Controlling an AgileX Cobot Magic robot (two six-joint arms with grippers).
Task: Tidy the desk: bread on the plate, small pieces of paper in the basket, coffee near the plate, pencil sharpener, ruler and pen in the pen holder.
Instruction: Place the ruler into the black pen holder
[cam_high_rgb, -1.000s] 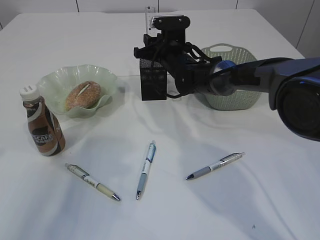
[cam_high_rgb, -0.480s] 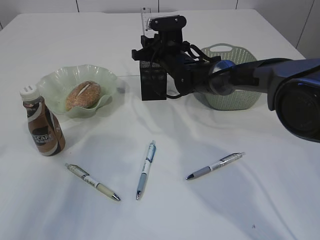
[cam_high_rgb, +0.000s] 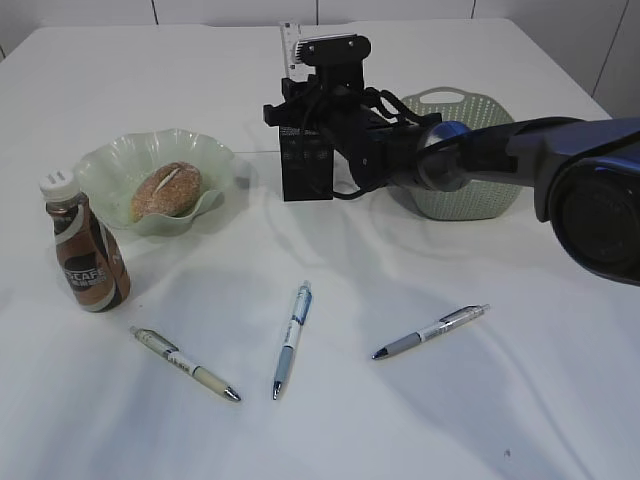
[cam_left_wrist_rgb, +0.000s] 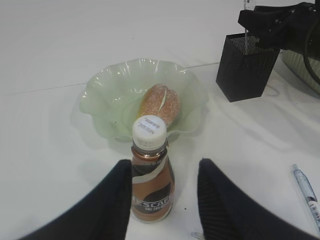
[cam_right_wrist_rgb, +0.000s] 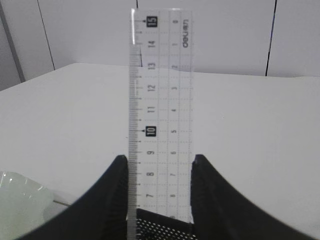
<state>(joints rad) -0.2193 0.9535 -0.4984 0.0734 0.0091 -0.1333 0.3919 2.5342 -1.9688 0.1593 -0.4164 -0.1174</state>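
The white cloth-covered surface (cam_high_rgb: 420, 420) is carrying everything, and the black mesh pen holder (cam_high_rgb: 306, 165) is serving as the landmark here. The right arm is reaching across from the pale green perforated basket (cam_high_rgb: 462, 150), which is sitting just to the holder's right, and its right claw (cam_high_rgb: 322, 62) is hanging directly above the holder's open top. The clear plastic ruler (cam_right_wrist_rgb: 160, 115) is standing upright between the jaws, its long axis running straight up and down and in line with the holder's mouth below; the right wrist view is showing the jaws pressing on the ruler's two long edges at a middling width, with the ruler's lower end appearing to be at or just inside the mesh rim. That vertical line-up is what the coming move is turning on: a straight drop or release should be seating the ruler in the holder. To the holder's left, the pale green wavy-edged plate (cam_high_rgb: 215, 160) is holding the sesame bread roll (cam_high_rgb: 166, 190), and further left and nearer the camera the brown coffee bottle with a white cap (cam_left_wrist_rgb: 151, 180) is standing upright just beside the plate, framed between the half-open jaws of the left claw (cam_left_wrist_rgb: 162, 200) without being touched. In front of the holder, well apart from it, three pens are lying flat: a cream pen (cam_high_rgb: 185, 364), a blue-and-white pen (cam_high_rgb: 292, 338) and a silver pen (cam_high_rgb: 430, 331), the last being nearest the right arm.
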